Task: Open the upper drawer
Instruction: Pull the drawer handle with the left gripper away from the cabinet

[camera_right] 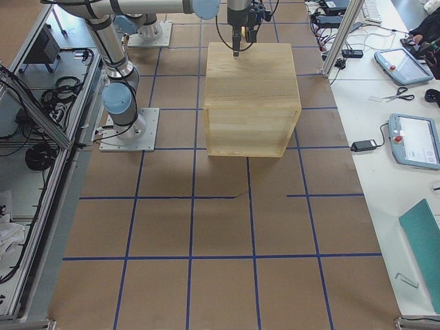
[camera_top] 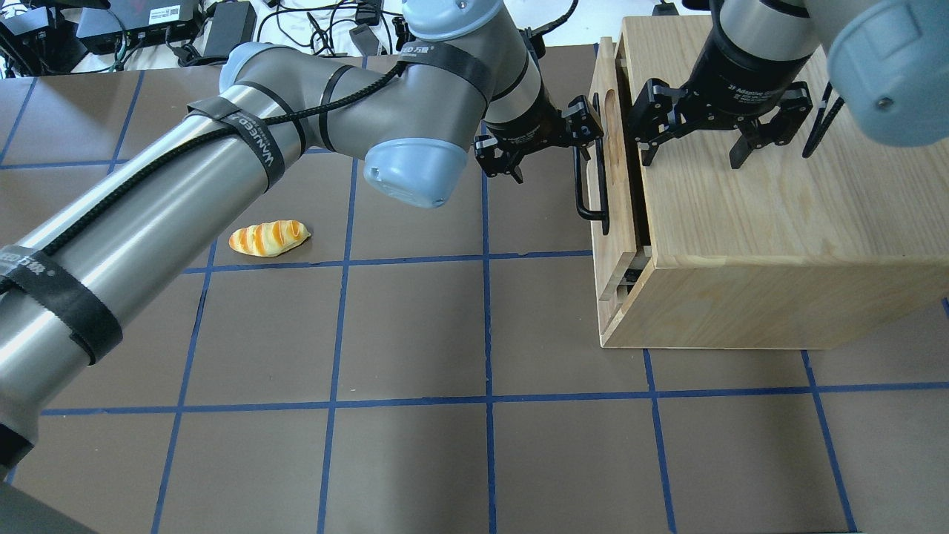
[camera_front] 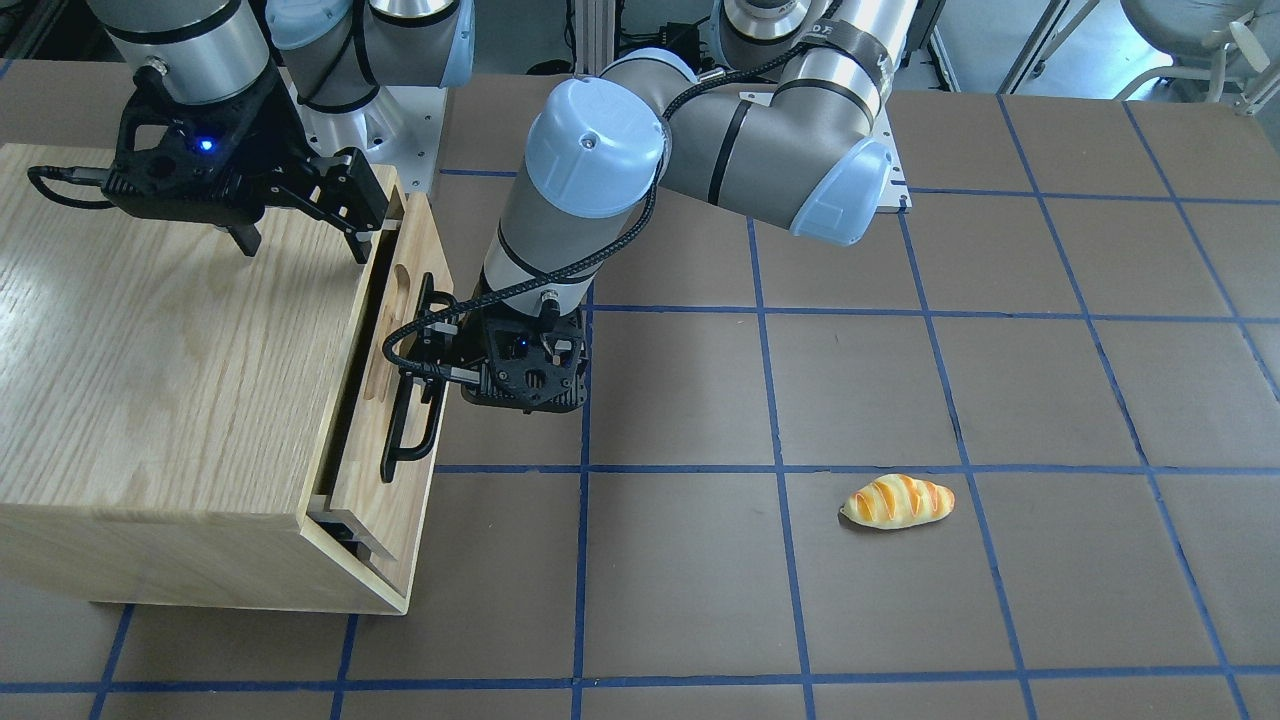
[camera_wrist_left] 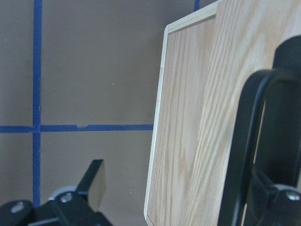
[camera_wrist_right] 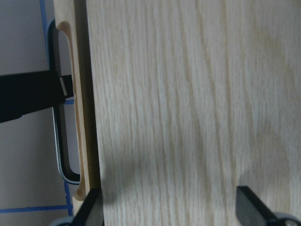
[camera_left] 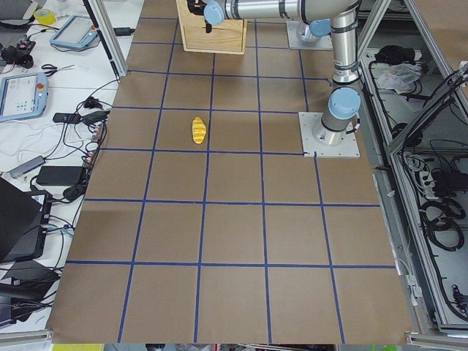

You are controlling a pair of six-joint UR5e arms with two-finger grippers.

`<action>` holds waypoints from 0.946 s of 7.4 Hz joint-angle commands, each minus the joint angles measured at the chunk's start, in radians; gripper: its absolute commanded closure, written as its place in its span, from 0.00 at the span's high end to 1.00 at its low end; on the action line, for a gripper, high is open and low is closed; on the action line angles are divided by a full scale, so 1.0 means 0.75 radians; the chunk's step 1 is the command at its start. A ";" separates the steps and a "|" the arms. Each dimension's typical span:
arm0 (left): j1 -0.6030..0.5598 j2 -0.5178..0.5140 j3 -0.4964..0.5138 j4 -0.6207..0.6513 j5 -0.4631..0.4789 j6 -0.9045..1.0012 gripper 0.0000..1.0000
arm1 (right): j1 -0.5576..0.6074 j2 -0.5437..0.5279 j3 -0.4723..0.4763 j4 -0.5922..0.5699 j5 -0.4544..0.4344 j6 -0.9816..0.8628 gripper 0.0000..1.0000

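Note:
The upper drawer (camera_front: 425, 245) (camera_top: 619, 245) stands slightly pulled out of the wooden cabinet (camera_front: 170, 350) (camera_top: 778, 222), with a dark gap behind its front panel. Its black bar handle (camera_front: 405, 440) (camera_top: 593, 200) runs along the front. My left gripper (camera_front: 432, 345) (camera_top: 554, 147) is open at the handle's far end, with one finger tucked behind the bar and the other outside it. The left wrist view shows the bar (camera_wrist_left: 242, 141) against the panel. My right gripper (camera_front: 300, 248) (camera_top: 693, 159) is open and empty, close over the cabinet top at its front edge.
A toy bread loaf (camera_front: 898, 500) (camera_top: 269, 237) lies on the brown table with blue tape lines, well away from the cabinet. The left arm's elbow (camera_top: 408, 167) hangs over the table beside the drawer front. Cables and devices lie beyond the table's far edge.

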 commanded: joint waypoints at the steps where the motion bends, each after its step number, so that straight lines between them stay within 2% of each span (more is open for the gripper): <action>1: 0.004 0.007 0.001 -0.023 0.014 0.018 1.00 | -0.002 0.000 0.000 0.000 -0.002 0.000 1.00; 7: 0.082 0.030 -0.001 -0.076 0.027 0.100 1.00 | 0.000 0.000 0.000 0.000 -0.002 0.000 1.00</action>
